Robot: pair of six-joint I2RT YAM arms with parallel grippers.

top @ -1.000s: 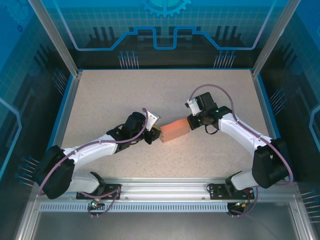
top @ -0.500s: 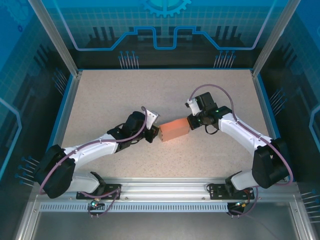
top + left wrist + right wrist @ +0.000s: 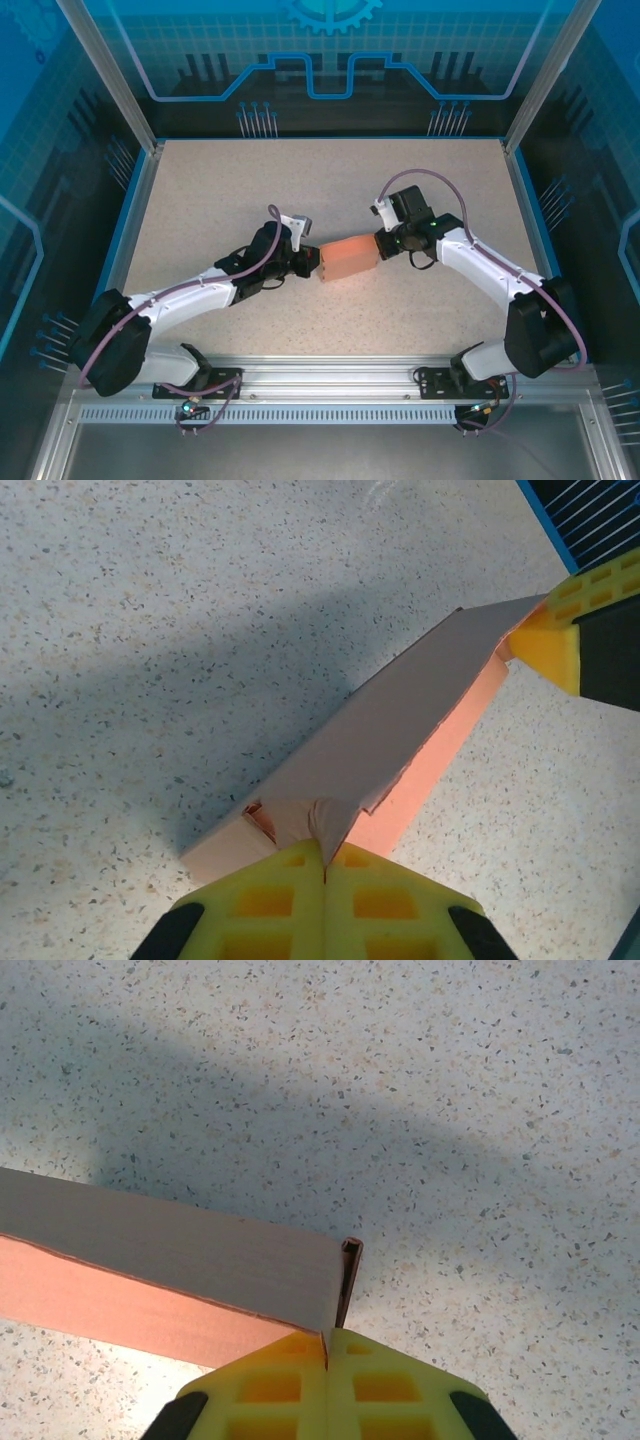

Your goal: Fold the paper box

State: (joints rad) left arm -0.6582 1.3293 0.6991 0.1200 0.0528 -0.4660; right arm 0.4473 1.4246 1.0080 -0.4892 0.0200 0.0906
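The paper box (image 3: 349, 261), a small salmon-orange cardboard box, sits mid-table between my two arms. My left gripper (image 3: 309, 262) is at its left end, shut on a crumpled end flap of the paper box (image 3: 330, 825). My right gripper (image 3: 383, 245) is at the right end, shut on the edge of the paper box (image 3: 325, 1335), where a narrow folded flap (image 3: 348, 1280) sticks up. In the left wrist view the right gripper's yellow fingertip (image 3: 550, 645) touches the far corner of the box. The box's long side looks closed; the left end looks partly open.
The speckled tabletop (image 3: 250, 190) spreads out on all sides of the box. A blue raised rim (image 3: 135, 215) bounds it left, right and back. Metal frame posts (image 3: 105, 75) stand at the back corners. The arm bases sit on the rail (image 3: 330, 385) at the near edge.
My left gripper has closed and pushed in against the box's left end, its wrist turning. The box has shifted slightly. My right arm has stayed still.
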